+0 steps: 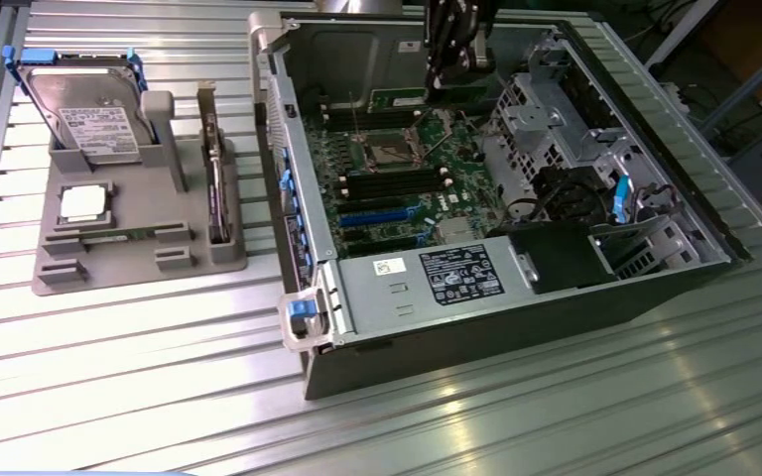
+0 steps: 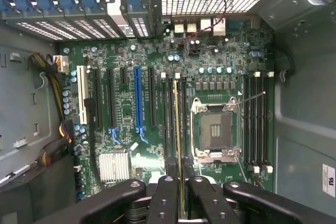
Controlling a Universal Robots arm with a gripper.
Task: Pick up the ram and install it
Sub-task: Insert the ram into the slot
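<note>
Wrist view: tool (image 2: 178, 176) is clamping the ram (image 2: 179, 124) between its dark fingers, jaws drawn together on the board. The ram is showing edge-on as a thin pale line, hanging below the tool toward the motherboard (image 2: 126, 129). Its long axis is running parallel to the black memory slots (image 2: 169, 119), which are sitting between the blue expansion slot (image 2: 137, 98) and the empty processor socket (image 2: 215, 129). The line is falling between two neighbouring slots of that bank, not clearly on one. From this angle I cannot tell which slot it is sitting over, nor whether its lower edge is touching anything. A second bank of slots (image 2: 257, 124) is lying on the far side of the socket, well apart from the ram.

Exterior view: the arm is reaching down into the open computer case (image 1: 354, 317) on the worktop (image 1: 156, 397). A grey parts holder (image 1: 103, 258) is standing beside the case, at the exterior view's left.
</note>
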